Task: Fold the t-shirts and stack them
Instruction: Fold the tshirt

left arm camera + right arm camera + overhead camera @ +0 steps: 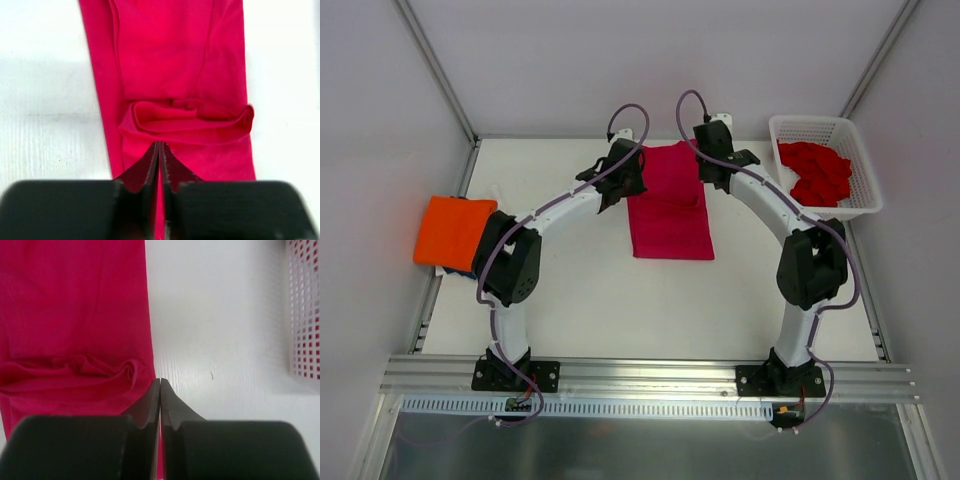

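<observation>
A crimson-pink t-shirt (670,220) lies folded into a long strip on the table's middle, with a rumpled crease across it. My left gripper (634,180) sits at the strip's far left part and my right gripper (706,166) at its far right edge. In the left wrist view the left gripper (159,144) is closed over the pink cloth (175,60), a sliver of pink between its fingers. The right gripper (160,381) is closed at the cloth's (75,315) right border, also with pink between its fingers. A folded orange t-shirt (453,230) rests at the left edge on something dark blue (460,270).
A white lattice basket (820,122) at the back right holds crumpled red t-shirts (815,172); its wall (305,315) shows in the right wrist view. White walls and metal rails border the table.
</observation>
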Available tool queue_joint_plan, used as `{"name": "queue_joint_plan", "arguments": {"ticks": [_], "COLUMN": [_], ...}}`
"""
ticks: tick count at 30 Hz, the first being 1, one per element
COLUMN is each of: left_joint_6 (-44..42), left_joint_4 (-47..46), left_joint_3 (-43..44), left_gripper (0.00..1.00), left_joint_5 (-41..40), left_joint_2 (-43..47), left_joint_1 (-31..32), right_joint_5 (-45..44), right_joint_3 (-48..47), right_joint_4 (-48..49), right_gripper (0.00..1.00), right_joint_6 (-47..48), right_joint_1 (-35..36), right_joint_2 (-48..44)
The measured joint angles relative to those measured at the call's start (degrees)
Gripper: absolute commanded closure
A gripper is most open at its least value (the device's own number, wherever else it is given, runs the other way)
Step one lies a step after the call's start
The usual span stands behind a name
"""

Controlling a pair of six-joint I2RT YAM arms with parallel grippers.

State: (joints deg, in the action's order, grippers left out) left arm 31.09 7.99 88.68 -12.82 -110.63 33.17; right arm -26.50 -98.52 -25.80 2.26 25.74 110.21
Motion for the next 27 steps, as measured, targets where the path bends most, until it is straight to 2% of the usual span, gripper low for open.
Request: {"name": "queue_joint_plan", "arguments": {"ticks": [4, 9, 18, 27], "left_joint_6": [0.59, 2.16, 3.37, 3.43], "left_joint_4": [0.15, 0.39, 0.0, -0.07], "left_joint_3": [-1.22, -1.33, -1.33, 1.62], "left_gripper": [1.0, 1.0, 1.0, 1.0], "left_joint_5": [2.56, 6.73, 11.23, 12.83], "left_joint_2": [0.17, -0.33, -5.77, -12.63], "left_joint_1": [0.0, 0.13, 0.61, 0.61], "right_joint_5": [2.73, 7.82, 13.51, 15.02], "right_joint_3": [6.23, 11.34, 11.76, 9.31], "right_joint_4": [0.26, 0.28, 2.14, 1.99], "right_gripper": [1.0, 0.99, 0.99, 1.0], "right_joint_6": [-1.2, -3.41, -6.1, -6.75], "right_joint_1": [0.04, 0.22, 1.73, 2.19], "right_joint_2": [-2.84, -1.36, 4.09, 8.59]}}
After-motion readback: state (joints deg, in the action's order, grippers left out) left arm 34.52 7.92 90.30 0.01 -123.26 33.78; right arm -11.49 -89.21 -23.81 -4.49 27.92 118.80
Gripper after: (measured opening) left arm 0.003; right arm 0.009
